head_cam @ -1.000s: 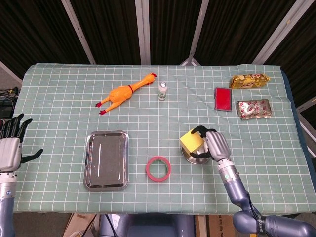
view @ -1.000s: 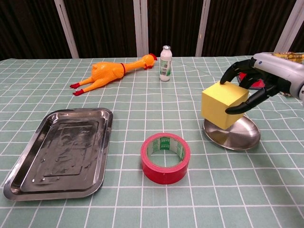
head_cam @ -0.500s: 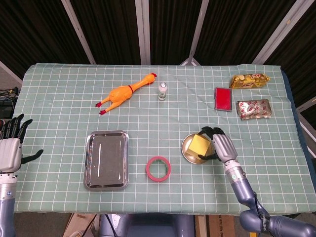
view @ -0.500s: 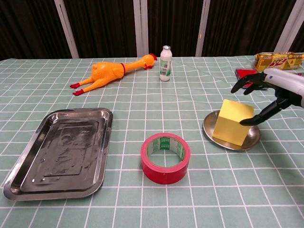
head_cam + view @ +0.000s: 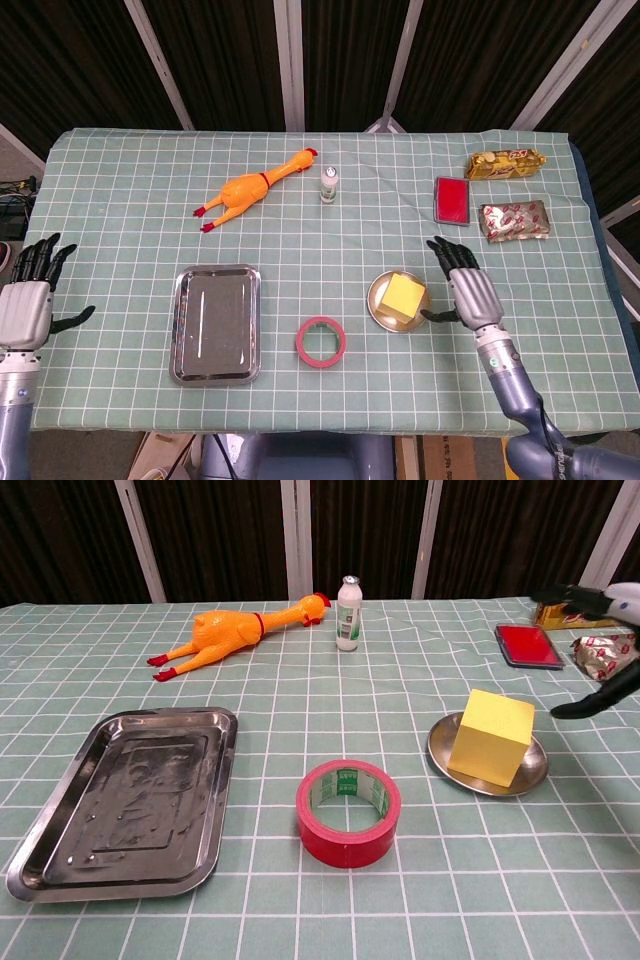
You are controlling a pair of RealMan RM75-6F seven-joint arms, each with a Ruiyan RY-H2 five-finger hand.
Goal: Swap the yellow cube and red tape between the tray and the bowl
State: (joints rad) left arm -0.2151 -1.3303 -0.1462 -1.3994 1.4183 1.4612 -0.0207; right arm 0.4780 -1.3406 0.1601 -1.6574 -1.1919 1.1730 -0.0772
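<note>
Head view: I see yellow cube [image 5: 403,295] sitting in bowl [image 5: 379,305], red tape [image 5: 321,341] on cloth, tray [image 5: 215,323] bare. Right hand [image 5: 471,291] beside bowl, fingers spread, empty (left hand [image 5: 27,308] likewise).

Chest view: cube [image 5: 490,735] matte, sharp-edged, within bowl's rim; tape [image 5: 347,811] glossy, flat.

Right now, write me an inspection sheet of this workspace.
Surface: table under a green checked cloth, flat.
Job's things: yellow cube sits in the bowl; red tape lies on the cloth between bowl and tray; tray holds nothing.
Clutter: rubber chicken, small bottle, red flat box, two foil snack packs at the far right.
Hands: left robot hand open off the table's left edge; right robot hand open beside the bowl, touching nothing.
Cables: some off the table's left and front edges.
Surroundings: dark curtain with pale struts behind.
</note>
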